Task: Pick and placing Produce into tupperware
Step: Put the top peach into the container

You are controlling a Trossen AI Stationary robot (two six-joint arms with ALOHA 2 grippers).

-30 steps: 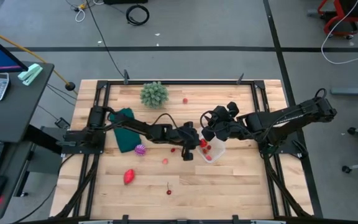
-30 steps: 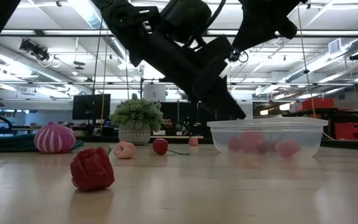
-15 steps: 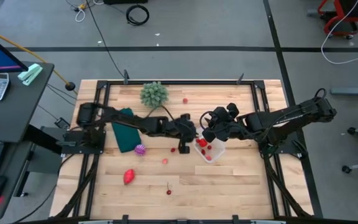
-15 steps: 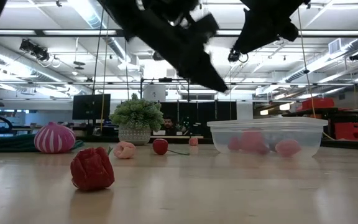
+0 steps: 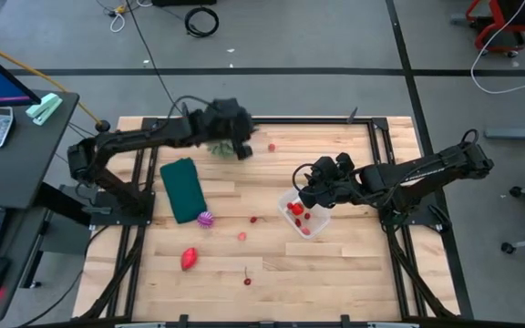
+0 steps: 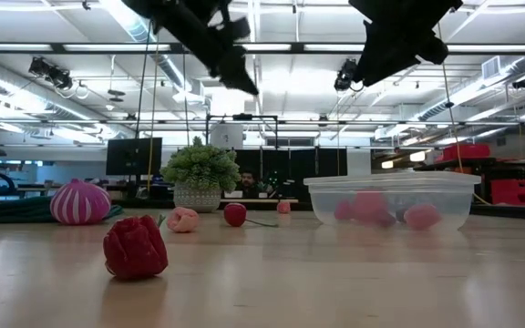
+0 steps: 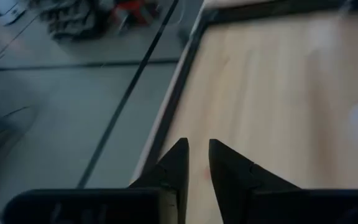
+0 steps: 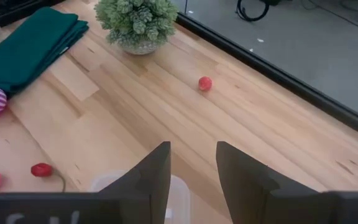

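Note:
The clear tupperware (image 5: 304, 218) stands on the table right of centre with several red and pink pieces in it (image 6: 372, 208). Loose produce lies to its left: a striped purple ball (image 5: 206, 219), a red strawberry (image 5: 189, 259), a pink berry (image 5: 241, 236) and a small red berry (image 5: 271, 146) near the far edge. My left gripper (image 5: 241, 151) hangs high beside the green plant, narrowly open and empty (image 7: 197, 158). My right gripper (image 5: 306, 194) hovers above the tupperware's far rim, open, nothing between its fingers (image 8: 192, 165).
A spiky green plant (image 5: 225, 137) stands at the far edge, partly under my left arm. A folded dark green cloth (image 5: 182, 189) lies at the left. A stemmed cherry (image 5: 247, 278) lies near the front. Bare wood lies between the tupperware and the front edge.
My left gripper has risen from beside the tupperware's left side and swung toward the table's far edge and left, ending high by the plant. The tupperware and the loose produce have stayed put.

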